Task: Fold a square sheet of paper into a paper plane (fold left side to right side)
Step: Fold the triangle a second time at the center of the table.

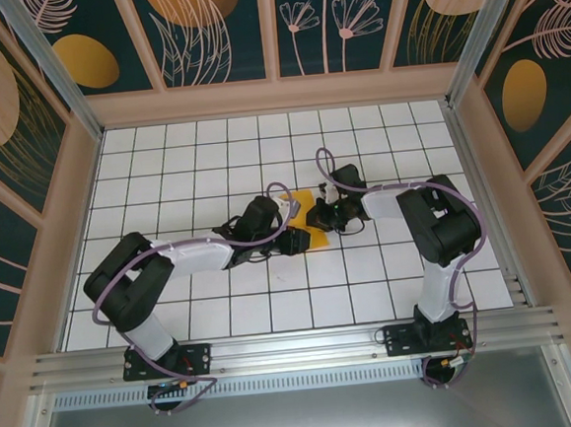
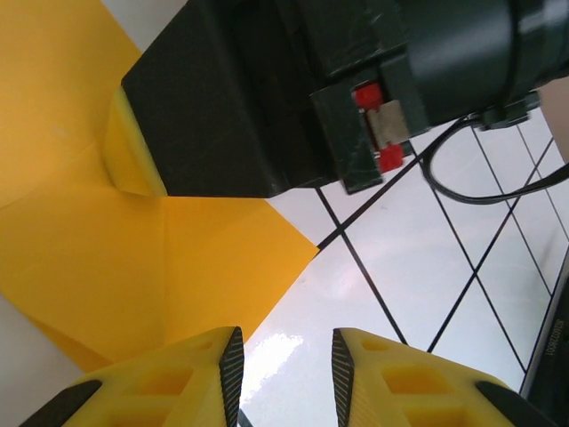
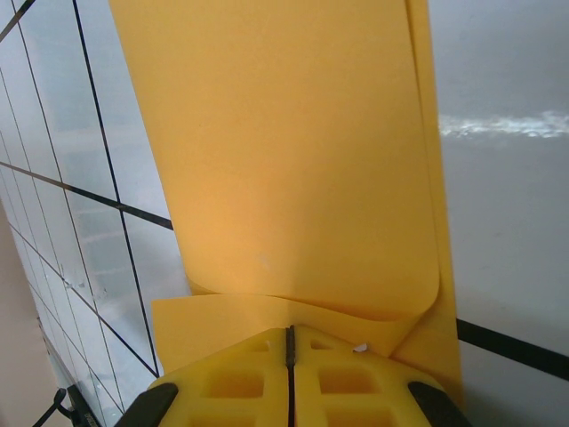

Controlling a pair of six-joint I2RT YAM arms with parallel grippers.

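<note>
1. Left gripper (image 2: 284, 378): released. The jaws stand apart with only bare white tile in the gap and nothing between them. It hovers at the edge of the paper, one finger over orange and the other over tile.
2. Right gripper (image 3: 290, 374): clenched, fingers pressed flat together. The tips sit against the paper, but I cannot tell whether a layer is pinched between them. In the left wrist view its black body rests on the sheet, with a yellow finger showing at its end.
3. Paper (image 3: 293, 160): bright orange and partly folded, at the middle of the table where both grippers meet. One flap curls up in a soft roll ahead of the right gripper instead of lying flat. Crease lines cross the flat part.
4. Handling, by judgement:
   - The paper is very light, thin and limp, and a fold will likely spring open unless pressed.
   - It should slide easily on glossy tile, so one gripper should pin it while the other works.
   - Dragging it risks wrinkles or tears.
   - It is best taken at a free edge or corner near the lifted flap, not mid-sheet.
5. Table (image 2: 427, 294): white glossy tiles with black grid lines.
</note>
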